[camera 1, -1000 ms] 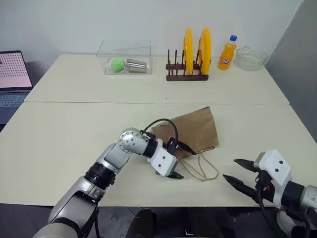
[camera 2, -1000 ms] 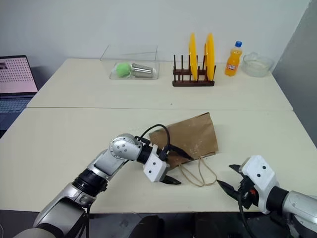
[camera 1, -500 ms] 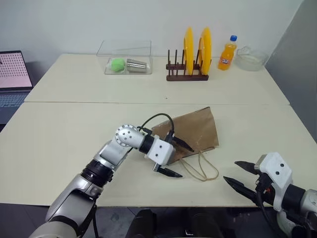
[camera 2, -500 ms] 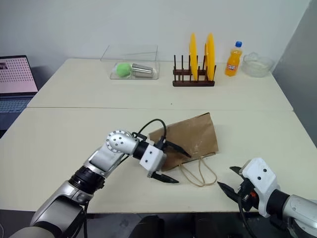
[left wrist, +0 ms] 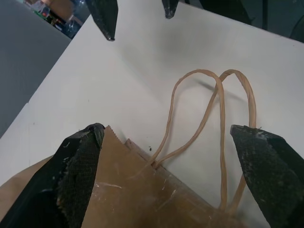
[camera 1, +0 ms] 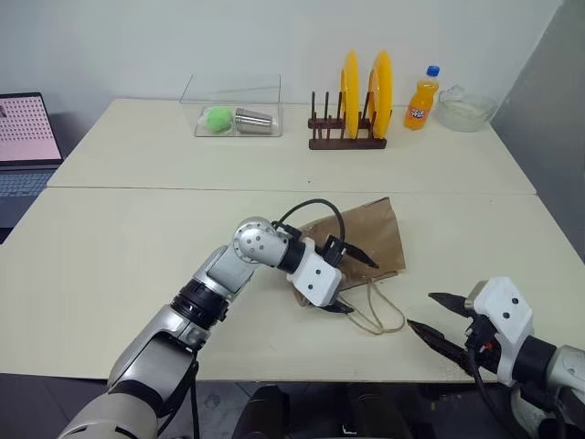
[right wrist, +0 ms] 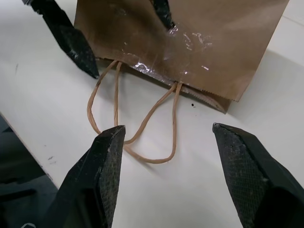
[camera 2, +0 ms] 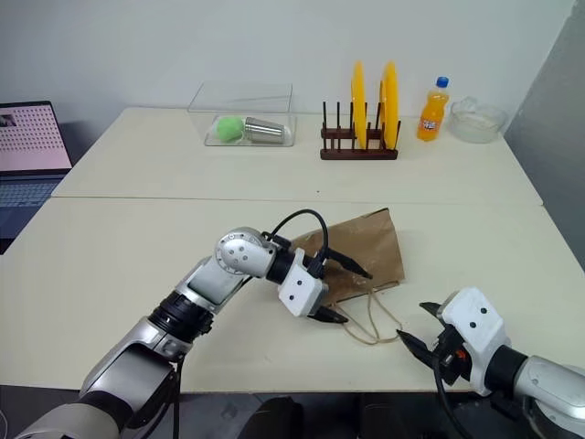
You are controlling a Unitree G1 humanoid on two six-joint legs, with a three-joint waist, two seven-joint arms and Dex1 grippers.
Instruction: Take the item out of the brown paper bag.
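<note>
At the mouth of the brown paper bag, lying flat mid-table, the spread left gripper is being carried rightward over the cord handles, while the item is being kept hidden, presumably inside

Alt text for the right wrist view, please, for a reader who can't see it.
The brown paper bag lies flat on the pale table, its two cord handles trailing toward the camera. The right gripper is open, its fingers apart, short of the bag's mouth; the left gripper's fingers straddle the bag's edge.
</note>
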